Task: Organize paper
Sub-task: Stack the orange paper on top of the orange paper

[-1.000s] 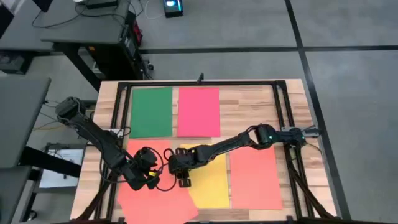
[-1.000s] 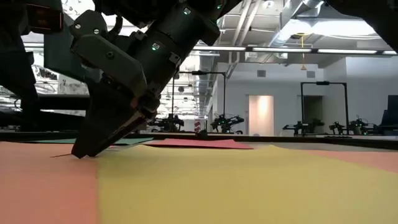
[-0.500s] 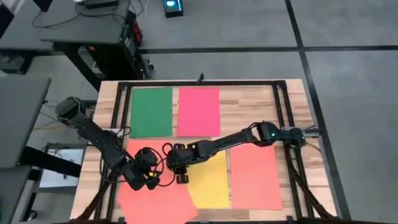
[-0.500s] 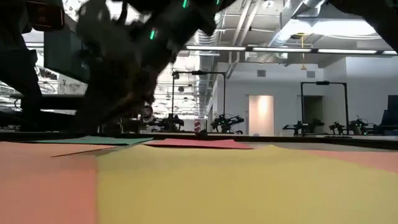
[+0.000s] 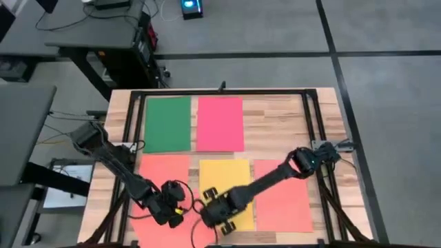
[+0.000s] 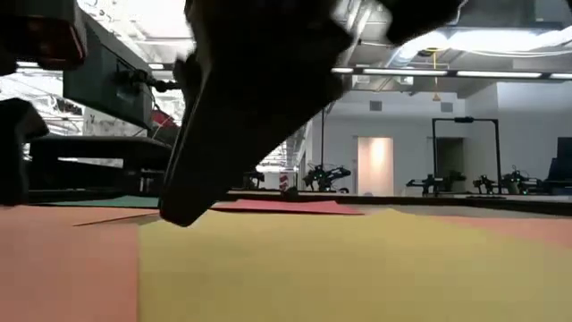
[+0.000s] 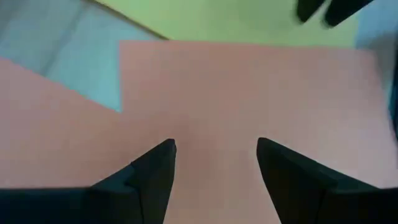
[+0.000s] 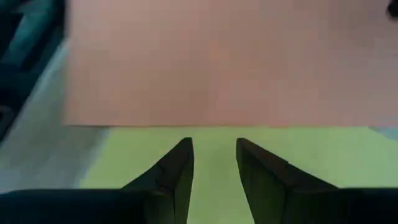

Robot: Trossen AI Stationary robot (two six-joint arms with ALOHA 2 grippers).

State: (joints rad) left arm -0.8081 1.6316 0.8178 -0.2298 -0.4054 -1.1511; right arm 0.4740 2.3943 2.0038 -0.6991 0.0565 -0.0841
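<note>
Right pincer (image 5: 222, 215) hovered parted and empty over the yellow sheet (image 5: 226, 184); left pincer (image 5: 171, 210) gaped, empty, above the crooked orange sheet (image 5: 165, 196). Squaring up looked underway; next, nudge that sheet straight.

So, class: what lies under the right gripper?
The right gripper, fingers open, hangs over the yellow sheet, near the orange sheet edge. Whatever is beneath the yellow sheet is covered.

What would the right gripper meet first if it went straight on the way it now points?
Probably the edge of the orange sheet: the right gripper, open over the yellow sheet, points straight at it, though its height above the paper is unclear.
</note>
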